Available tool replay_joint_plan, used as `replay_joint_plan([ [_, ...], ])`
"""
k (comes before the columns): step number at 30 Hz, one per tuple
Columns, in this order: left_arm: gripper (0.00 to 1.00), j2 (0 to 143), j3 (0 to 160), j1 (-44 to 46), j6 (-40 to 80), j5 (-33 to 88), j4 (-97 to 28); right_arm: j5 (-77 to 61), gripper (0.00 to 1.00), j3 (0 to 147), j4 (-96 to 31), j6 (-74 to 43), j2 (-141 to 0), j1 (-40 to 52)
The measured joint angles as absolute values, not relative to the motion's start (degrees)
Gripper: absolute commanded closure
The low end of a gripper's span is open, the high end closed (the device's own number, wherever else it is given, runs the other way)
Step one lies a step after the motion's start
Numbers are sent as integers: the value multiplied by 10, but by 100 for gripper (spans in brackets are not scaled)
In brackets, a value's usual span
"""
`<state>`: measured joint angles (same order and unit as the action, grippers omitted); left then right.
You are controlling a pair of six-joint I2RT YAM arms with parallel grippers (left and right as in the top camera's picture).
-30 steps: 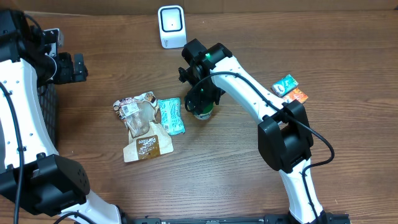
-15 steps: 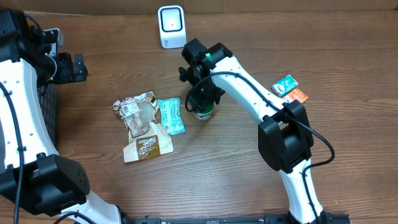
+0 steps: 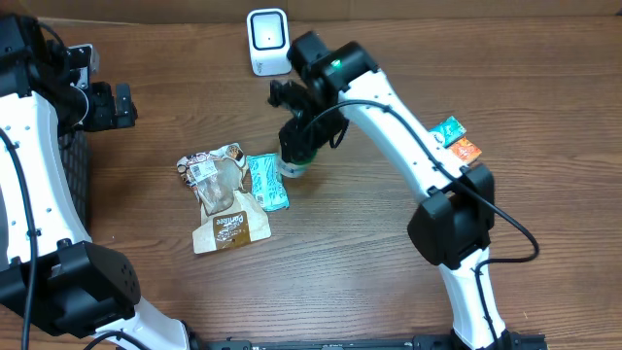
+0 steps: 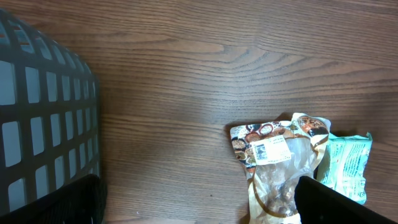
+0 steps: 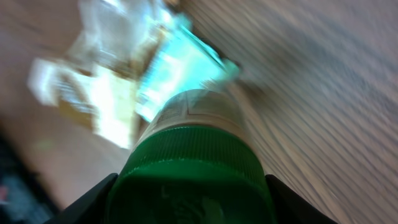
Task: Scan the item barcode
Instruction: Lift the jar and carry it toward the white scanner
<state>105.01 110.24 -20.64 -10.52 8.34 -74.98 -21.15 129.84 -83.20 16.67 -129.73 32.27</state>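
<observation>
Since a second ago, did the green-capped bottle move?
Yes: the green-capped bottle shifted left, closer to the teal packet, which stayed put.

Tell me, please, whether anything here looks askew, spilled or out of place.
The green-capped bottle is not upright: it hangs tilted in the right end effector, gripped at the cap, with its base close to the teal packet. The brown snack pouch with the clear window lies crumpled. Nothing looks spilled.
</observation>
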Motion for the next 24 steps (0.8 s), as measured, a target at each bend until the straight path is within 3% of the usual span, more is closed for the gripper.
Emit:
replay_joint_plan([
  [14,0,1050,1102,-206,-105,83,-750,-628,62,1332,-836,180,-1221,156],
  [24,0,1050,1102,-206,-105,83,-750,-674,63,1332,-841,180,-1221,111],
])
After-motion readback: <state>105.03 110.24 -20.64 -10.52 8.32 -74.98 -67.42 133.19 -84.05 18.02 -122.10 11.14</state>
